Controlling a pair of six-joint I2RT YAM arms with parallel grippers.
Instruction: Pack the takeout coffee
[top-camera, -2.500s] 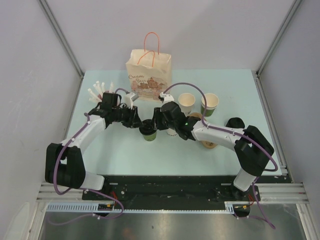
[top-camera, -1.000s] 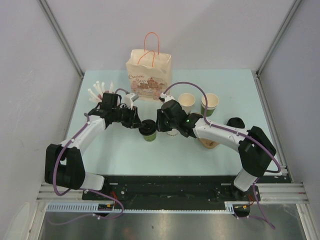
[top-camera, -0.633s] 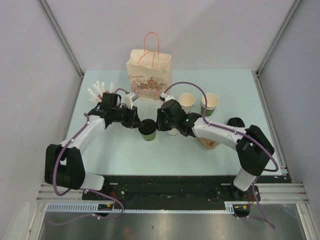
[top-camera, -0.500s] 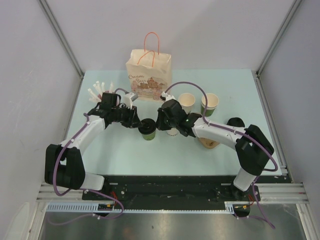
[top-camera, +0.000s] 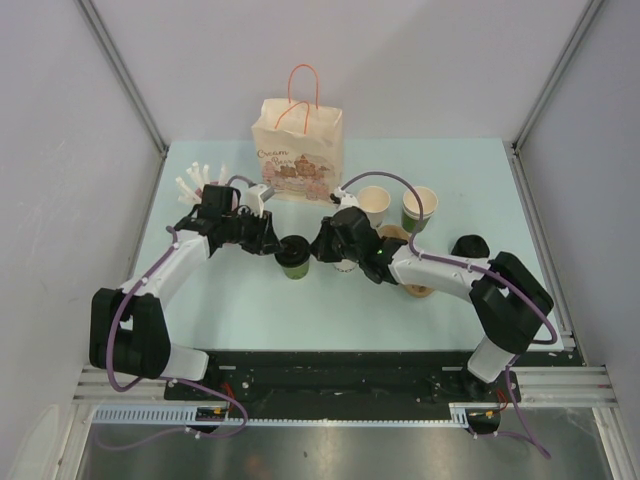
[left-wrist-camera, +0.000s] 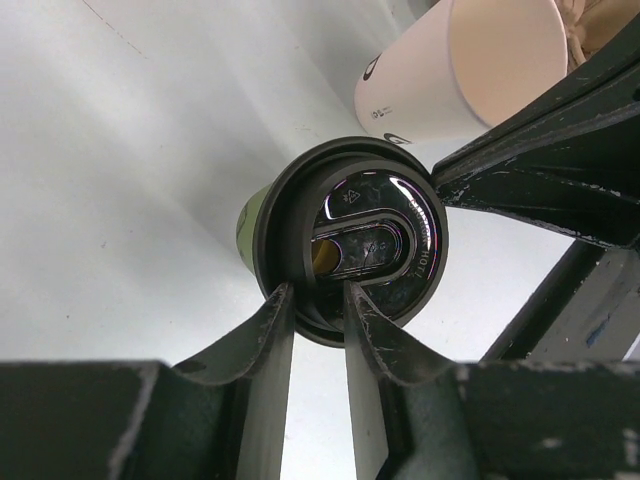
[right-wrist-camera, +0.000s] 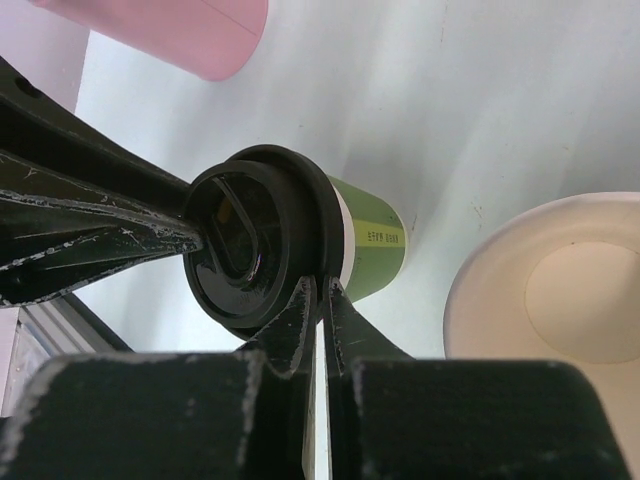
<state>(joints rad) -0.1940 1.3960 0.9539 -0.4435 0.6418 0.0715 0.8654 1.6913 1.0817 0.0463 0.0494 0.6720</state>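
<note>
Top external: the green cup (top-camera: 293, 265) is seen upright on the tabletop (top-camera: 250, 300), between the two arms and in front of the bag (top-camera: 298, 150).
Lid: a black lid (left-wrist-camera: 365, 235) is seated on the green cup; whether it is snapped fully down cannot be told.
Left claw: the left claw (left-wrist-camera: 318, 292) is held narrowly parted, with nothing between its fingers and the tips laid against the lid's near rim.
Right claw: the right claw (right-wrist-camera: 322, 290) is drawn fully closed, no gap being left, and its tips are pressed to the opposite rim, where lid meets cup wall.
White cup: a white cup (left-wrist-camera: 440, 90) is found just beside the green one, under the right arm; its mouth is shown open, with no lid on it.
Tray: the brown tray (top-camera: 418, 290) lies by the right arm, partly hidden; no cup is seen in the part that shows.
Done: one cup is judged lidded, or nearly so, the lid being braced from both sides.
Left: the white cup is yet to be lidded, and both cups are yet to be put into the bag, which stands apart from both claws.
Progress: an early stage is judged.
</note>
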